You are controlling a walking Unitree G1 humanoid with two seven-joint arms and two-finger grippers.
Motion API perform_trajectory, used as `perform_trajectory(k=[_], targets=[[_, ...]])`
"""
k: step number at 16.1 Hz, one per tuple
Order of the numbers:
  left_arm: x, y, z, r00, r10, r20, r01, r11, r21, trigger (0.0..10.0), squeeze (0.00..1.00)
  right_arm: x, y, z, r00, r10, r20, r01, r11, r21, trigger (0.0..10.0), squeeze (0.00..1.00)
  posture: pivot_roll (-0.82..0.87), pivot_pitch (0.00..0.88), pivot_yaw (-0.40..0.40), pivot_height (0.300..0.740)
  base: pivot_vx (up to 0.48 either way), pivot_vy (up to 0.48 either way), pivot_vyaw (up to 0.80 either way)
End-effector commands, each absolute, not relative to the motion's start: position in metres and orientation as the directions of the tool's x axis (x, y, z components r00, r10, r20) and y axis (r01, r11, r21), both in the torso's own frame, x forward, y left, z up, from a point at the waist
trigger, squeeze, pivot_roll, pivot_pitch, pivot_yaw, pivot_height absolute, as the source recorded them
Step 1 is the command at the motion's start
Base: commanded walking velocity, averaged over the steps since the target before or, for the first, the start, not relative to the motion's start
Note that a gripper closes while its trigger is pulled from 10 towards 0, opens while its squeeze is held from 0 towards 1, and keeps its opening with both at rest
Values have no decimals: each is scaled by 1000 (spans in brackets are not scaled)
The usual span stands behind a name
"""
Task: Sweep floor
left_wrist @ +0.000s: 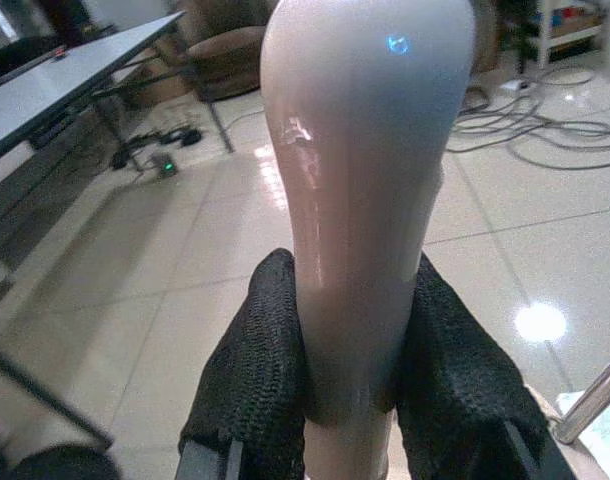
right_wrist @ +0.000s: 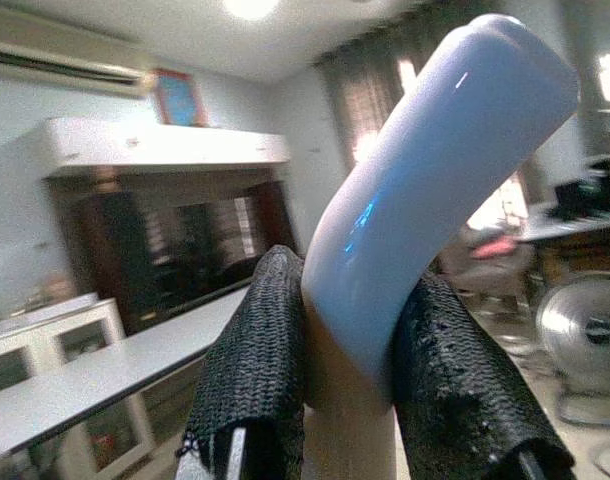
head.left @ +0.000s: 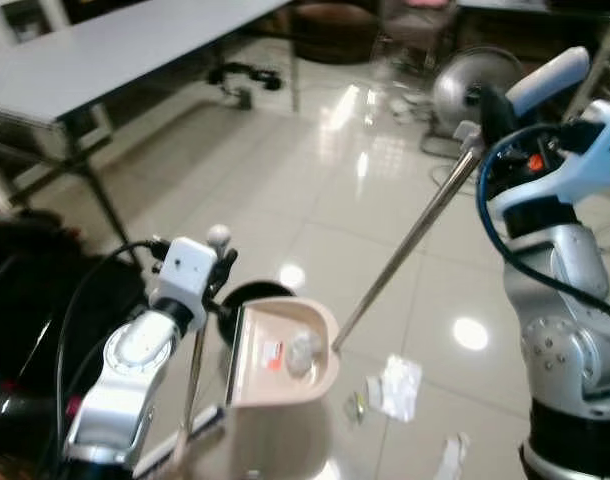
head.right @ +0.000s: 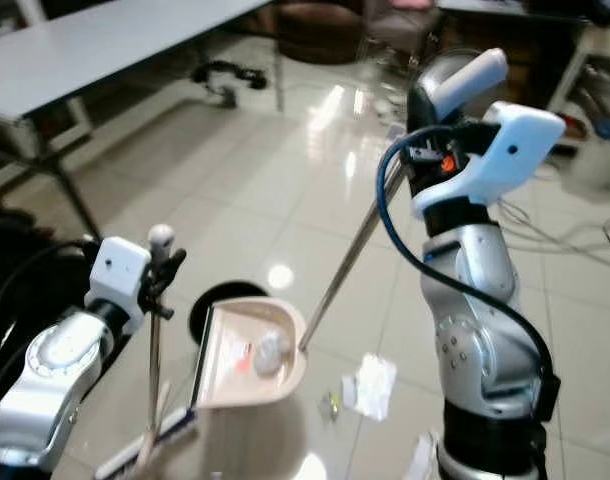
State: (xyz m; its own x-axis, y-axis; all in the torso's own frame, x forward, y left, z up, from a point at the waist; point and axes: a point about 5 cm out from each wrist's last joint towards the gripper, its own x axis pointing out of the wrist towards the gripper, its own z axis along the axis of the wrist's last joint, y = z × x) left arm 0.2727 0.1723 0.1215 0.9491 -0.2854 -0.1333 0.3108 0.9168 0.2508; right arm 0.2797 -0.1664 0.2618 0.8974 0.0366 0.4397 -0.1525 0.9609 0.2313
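Note:
A beige dustpan (head.left: 285,350) is held tilted above the glossy tile floor (head.left: 285,190) just ahead of me, with a crumpled wad (head.left: 303,350) and a red scrap inside. My left gripper (left_wrist: 350,290) is shut on a pinkish-beige handle (left_wrist: 360,150); a thin pole (head.left: 195,380) runs down from it beside the pan. At the upper right, my right gripper (right_wrist: 350,270) is shut on a pale blue handle (right_wrist: 435,150), whose metal pole (head.left: 405,250) slants down to the pan's right rim. White paper litter (head.left: 395,385) lies right of the pan.
A white table (head.left: 105,50) stands at the back left with cables (head.left: 245,75) under it. A floor fan (head.left: 475,85) and cords are at the back right. Dark bags (head.left: 25,300) sit at my left, and a black round object (head.left: 250,295) lies behind the pan.

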Motion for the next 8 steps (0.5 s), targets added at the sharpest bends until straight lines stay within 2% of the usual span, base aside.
perform_trajectory(k=[1,3,8], targets=[[275,174,130,955,-278,-102,295,917,270,10000,0,278,-165,271,879,38,475,-162,961,224,10000,0,25,21,28,740,424,0,0],[275,175,130,958,-270,-99,287,920,266,10000,0,280,-162,271,880,54,472,-173,962,212,10000,0,25,20,25,740,426,0,231],[274,177,129,962,-254,-100,272,926,262,10000,0,282,-160,271,882,72,467,-185,962,201,10000,0,31,19,16,740,427,0,783]])
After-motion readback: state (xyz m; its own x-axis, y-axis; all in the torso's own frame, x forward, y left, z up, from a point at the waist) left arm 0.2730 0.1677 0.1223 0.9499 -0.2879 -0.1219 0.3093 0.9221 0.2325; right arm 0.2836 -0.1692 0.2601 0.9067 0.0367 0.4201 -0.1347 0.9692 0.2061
